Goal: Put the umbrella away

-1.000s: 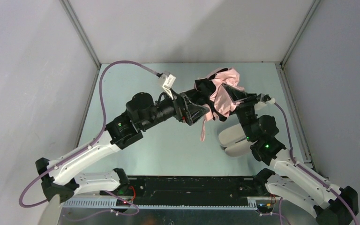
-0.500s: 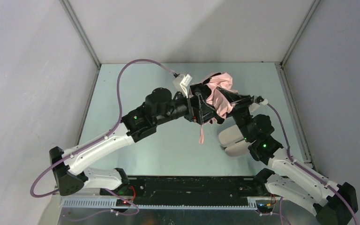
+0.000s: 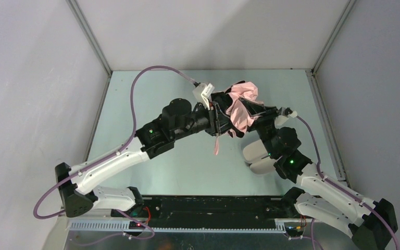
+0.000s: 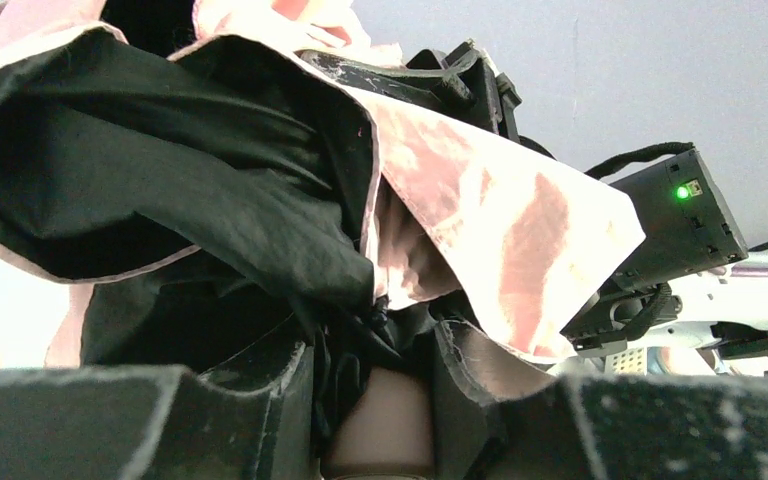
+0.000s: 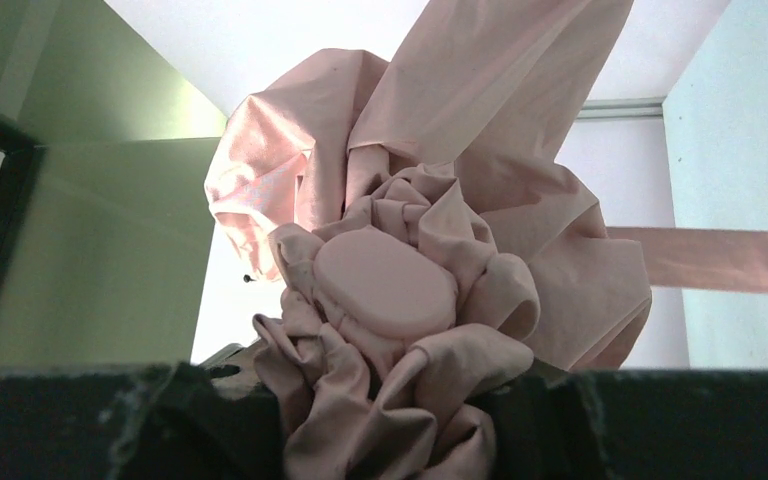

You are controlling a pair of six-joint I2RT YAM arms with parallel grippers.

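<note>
Crumpled umbrella [image 3: 242,100] aloft between left end effector [image 4: 375,375] and right end effector [image 5: 388,395], both clamped on it

No legible text, label, brand, number or sign in any view.
</note>
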